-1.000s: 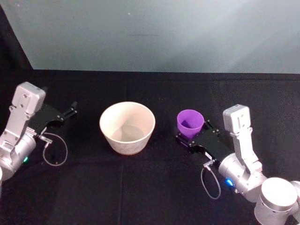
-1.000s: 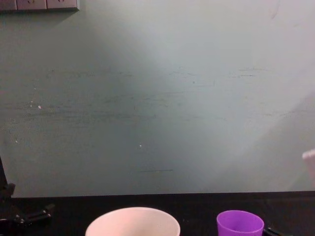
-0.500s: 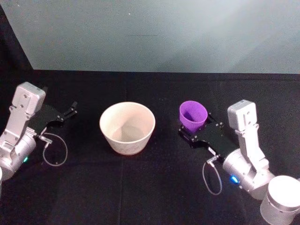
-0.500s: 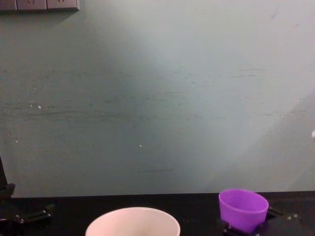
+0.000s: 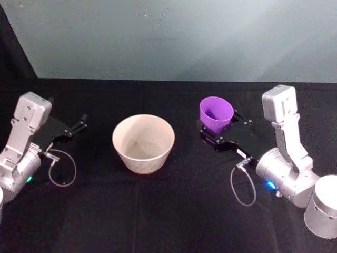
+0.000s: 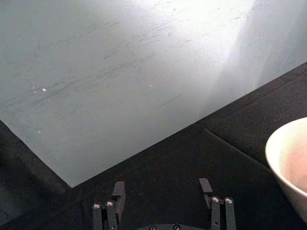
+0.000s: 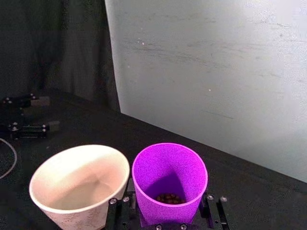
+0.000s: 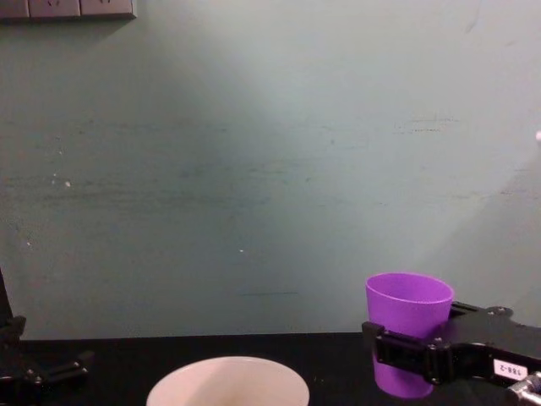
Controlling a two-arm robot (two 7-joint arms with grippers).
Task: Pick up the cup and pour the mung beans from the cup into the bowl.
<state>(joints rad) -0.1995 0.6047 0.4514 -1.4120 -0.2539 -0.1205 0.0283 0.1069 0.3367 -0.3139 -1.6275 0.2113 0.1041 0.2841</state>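
Note:
The purple cup (image 5: 216, 115) hangs upright above the black table, to the right of the cream bowl (image 5: 143, 143). My right gripper (image 5: 215, 136) is shut on the cup's lower half. In the right wrist view the cup (image 7: 169, 182) holds dark mung beans (image 7: 168, 198) at its bottom, with the bowl (image 7: 79, 184) just beside it. From the chest view the cup (image 8: 407, 331) sits higher than the bowl's rim (image 8: 228, 381), clamped by the right gripper (image 8: 404, 352). My left gripper (image 5: 80, 123) stays open and parked left of the bowl, its fingers (image 6: 119, 191) spread with nothing between them.
A black cloth covers the table (image 5: 158, 211), ending at a pale green wall (image 5: 174, 37) behind. Loose cable loops hang by each wrist, one on the left (image 5: 62, 167) and one on the right (image 5: 243, 185).
My right gripper has lifted the cup off the table and carried it upward, slightly away from me. The bowl and the left arm have stayed still.

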